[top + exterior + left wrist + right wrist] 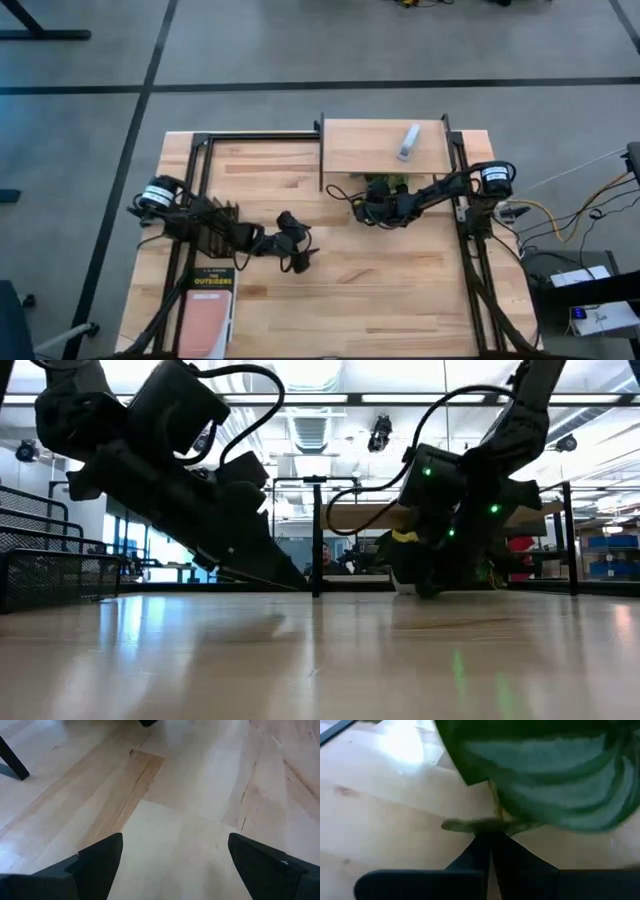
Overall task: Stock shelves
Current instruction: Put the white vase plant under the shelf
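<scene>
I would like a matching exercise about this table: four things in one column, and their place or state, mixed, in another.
1. light grey oblong object
2. pink-covered book
3. left hand
4. right hand

A. shut on a green leaf
B. open above the bare wooden tabletop
C. lying on the small light wood riser shelf
D. flat near a corner of the tabletop

Pairs: 1-C, 2-D, 3-B, 4-A.
</scene>
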Controlling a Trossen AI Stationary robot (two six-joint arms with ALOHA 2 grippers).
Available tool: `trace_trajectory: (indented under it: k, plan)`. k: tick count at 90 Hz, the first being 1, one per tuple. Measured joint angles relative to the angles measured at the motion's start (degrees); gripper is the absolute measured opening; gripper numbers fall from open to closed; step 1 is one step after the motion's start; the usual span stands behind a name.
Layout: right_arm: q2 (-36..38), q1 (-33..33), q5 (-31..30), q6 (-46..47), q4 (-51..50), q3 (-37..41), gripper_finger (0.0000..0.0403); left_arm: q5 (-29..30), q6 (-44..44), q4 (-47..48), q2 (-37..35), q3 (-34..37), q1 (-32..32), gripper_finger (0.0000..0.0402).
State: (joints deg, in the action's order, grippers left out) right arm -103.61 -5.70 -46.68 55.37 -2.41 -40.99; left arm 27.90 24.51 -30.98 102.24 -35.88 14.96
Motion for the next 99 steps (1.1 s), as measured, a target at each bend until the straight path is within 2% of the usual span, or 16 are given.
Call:
trace_trajectory:
  k: [46, 79, 99]
  plan:
    - [0.0, -1.5, -2.7, -2.9, 1.6, 0.0, 0.0002, 0.0, 0.0, 0.0, 0.0, 0.0, 0.1, 0.0347]
    - [0.2, 0.8, -3.4, -2.3, 1.8, 0.0, 0.0002, 0.0, 0.0, 0.0, 0.0, 0.0, 0.2, 0.0347]
    - [0.2, -0.4, -4.4, -7.5, 5.1, 0.0, 0.0002, 0.0, 0.0, 0.0, 0.0, 0.0, 0.2, 0.0347]
